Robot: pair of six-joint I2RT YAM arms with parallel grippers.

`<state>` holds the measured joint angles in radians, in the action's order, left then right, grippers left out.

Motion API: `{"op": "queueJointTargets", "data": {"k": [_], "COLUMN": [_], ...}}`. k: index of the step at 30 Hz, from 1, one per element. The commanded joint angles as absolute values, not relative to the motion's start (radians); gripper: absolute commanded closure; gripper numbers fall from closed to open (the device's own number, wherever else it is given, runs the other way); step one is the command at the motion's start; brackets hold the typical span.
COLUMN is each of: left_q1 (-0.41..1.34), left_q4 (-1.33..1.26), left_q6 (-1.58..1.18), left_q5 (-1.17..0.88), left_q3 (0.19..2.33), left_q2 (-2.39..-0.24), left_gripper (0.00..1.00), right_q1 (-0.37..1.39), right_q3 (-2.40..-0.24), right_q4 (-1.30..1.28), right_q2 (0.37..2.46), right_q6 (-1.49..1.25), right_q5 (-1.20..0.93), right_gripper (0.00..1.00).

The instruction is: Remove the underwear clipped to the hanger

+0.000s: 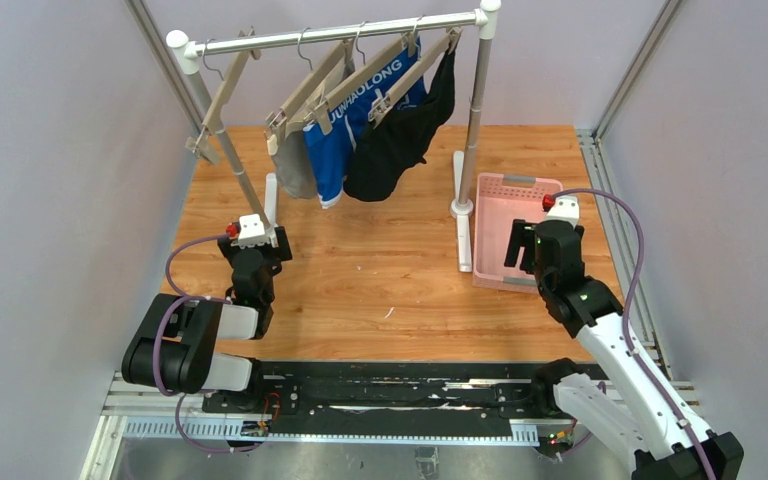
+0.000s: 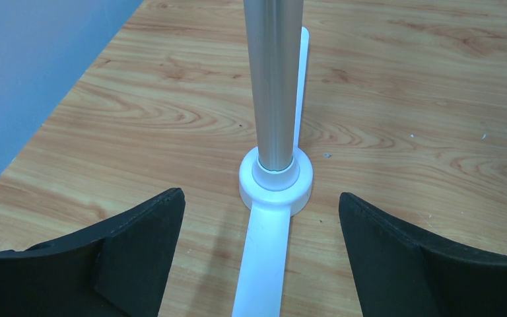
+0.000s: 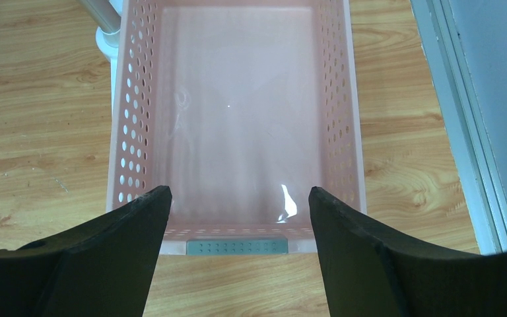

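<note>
Top: grey briefs (image 1: 297,168), blue briefs (image 1: 332,150) and black briefs (image 1: 392,152) hang clipped to hangers (image 1: 360,80) on the rack rail (image 1: 340,35), over the table's (image 1: 380,290) far edge.
Left wrist: my left gripper (image 2: 261,193) is low near the left edge, jaws released and empty, with the rack pole (image 2: 274,79) ahead of the gap.
Right wrist: my right gripper (image 3: 239,188) is over the pink basket (image 3: 122,132) near the right edge, jaws released and empty.

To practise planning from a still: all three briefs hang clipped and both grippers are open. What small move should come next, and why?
Probably raise the right gripper from over the basket toward the black brief, the nearest one. It is open and holds nothing, the basket is empty, and the left gripper sits low at the rack foot.
</note>
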<state>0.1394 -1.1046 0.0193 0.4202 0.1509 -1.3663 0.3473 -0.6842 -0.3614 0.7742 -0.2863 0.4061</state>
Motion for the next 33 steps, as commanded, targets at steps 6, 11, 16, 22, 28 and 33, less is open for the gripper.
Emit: {"op": "queueJointTargets", "data": {"k": [6, 11, 16, 22, 28, 33], "left_q1": [0.133, 0.133, 0.133, 0.133, 0.133, 0.135], "left_q4": [-1.125, -1.125, -1.125, -1.125, -1.122, -0.869], "left_q6": [0.02, 0.021, 0.021, 0.021, 0.03, 0.032], "left_q5": [0.42, 0.42, 0.42, 0.42, 0.408, 0.395], "left_q3": [0.167, 0.167, 0.167, 0.167, 0.167, 0.232], "left_q2": [-1.365, -1.364, -1.365, -1.365, -1.357, -1.202], "left_gripper": [0.02, 0.02, 0.02, 0.02, 0.02, 0.02], "right_q1": [0.347, 0.347, 0.347, 0.347, 0.347, 0.347], "right_q3": [-0.655, -0.643, -0.647, -0.659, -0.672, -0.662], "right_q4": [-0.298, -0.298, -0.294, -0.28, -0.308, -0.304], "right_q2": [0.766, 0.744, 0.731, 0.774, 0.795, 0.754], "right_q6": [-0.296, -0.278, -0.276, -0.273, -0.271, -0.27], "right_q5": [0.321, 0.302, 0.302, 0.288, 0.299, 0.308], "right_gripper": [0.21, 0.21, 0.21, 0.21, 0.21, 0.21]}}
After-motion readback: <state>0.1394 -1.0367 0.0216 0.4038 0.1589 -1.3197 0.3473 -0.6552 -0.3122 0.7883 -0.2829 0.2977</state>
